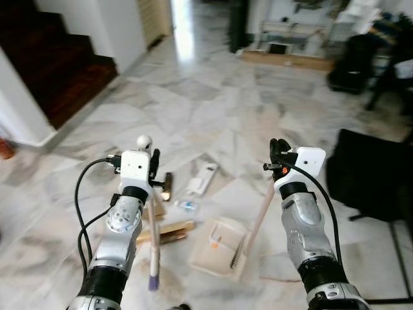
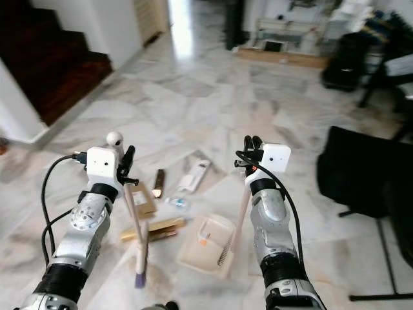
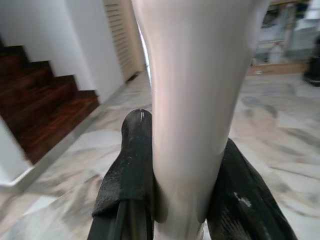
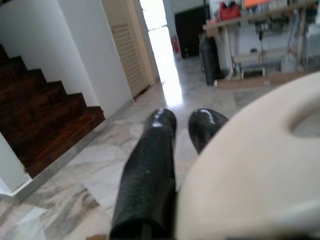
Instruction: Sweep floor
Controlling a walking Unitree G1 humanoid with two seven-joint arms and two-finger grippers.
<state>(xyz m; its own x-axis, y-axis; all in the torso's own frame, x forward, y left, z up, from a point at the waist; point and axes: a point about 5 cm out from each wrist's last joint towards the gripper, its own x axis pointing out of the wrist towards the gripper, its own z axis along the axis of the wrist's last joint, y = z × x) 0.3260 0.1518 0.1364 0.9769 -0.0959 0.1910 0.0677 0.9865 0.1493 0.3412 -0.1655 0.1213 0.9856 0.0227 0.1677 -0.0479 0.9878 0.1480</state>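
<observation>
A: Left gripper (image 1: pixel 153 159)?
B: Clamped round the pale broom handle (image 1: pixel 155 223), upright, brush end on the marble floor (image 1: pixel 213 110).
A: Right gripper (image 1: pixel 279 150)?
B: Closed on the dustpan handle (image 1: pixel 261 213); dustpan (image 1: pixel 219 245) on floor beside scattered litter (image 1: pixel 201 179).

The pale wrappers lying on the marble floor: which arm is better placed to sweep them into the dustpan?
Probably the left. The left hand grips the pale-handled broom, whose head is on the near side of the pale wrappers. The right hand holds the long handle of the beige plastic dustpan, resting on the floor nearby.
</observation>
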